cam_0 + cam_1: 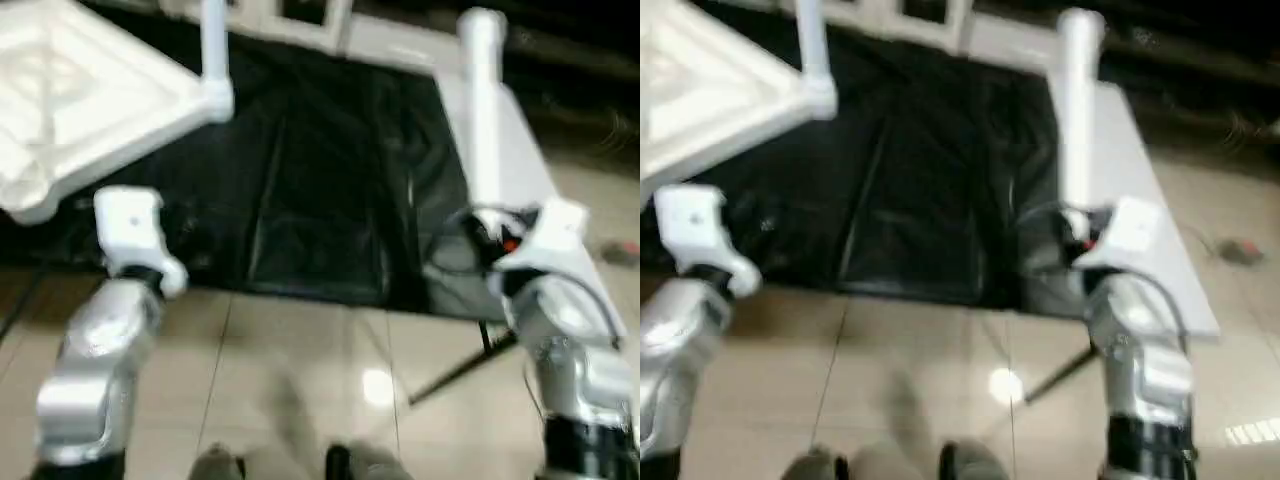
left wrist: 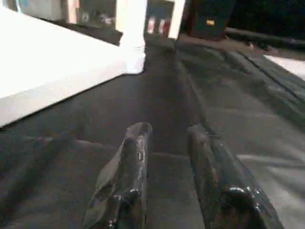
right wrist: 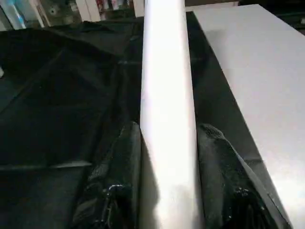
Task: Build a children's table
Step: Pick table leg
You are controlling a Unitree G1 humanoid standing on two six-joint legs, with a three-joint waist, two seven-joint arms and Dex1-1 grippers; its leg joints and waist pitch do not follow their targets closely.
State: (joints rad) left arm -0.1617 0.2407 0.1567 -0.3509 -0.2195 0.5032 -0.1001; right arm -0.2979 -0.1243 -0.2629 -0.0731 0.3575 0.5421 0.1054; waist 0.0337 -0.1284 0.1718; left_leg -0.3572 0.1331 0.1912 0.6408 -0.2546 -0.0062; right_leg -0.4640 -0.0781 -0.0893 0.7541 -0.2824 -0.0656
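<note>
Black cloth (image 1: 300, 200) covering the work surface, with a bare white board (image 3: 257, 71) along its right side. Upturned white table top (image 1: 70, 100), ribbed underside showing, at the far left of the cloth; one white tube leg (image 1: 213, 40) stands upright in its right corner socket (image 1: 215, 100). A second white tube leg (image 1: 485, 120) is clamped between the two black fingers (image 3: 119, 162) of the right gripper (image 3: 167, 157), pointing away from the robot over the cloth's right edge. Left gripper (image 2: 167, 138), fingers spread with nothing between them, low over the cloth, near the table top's rim
</note>
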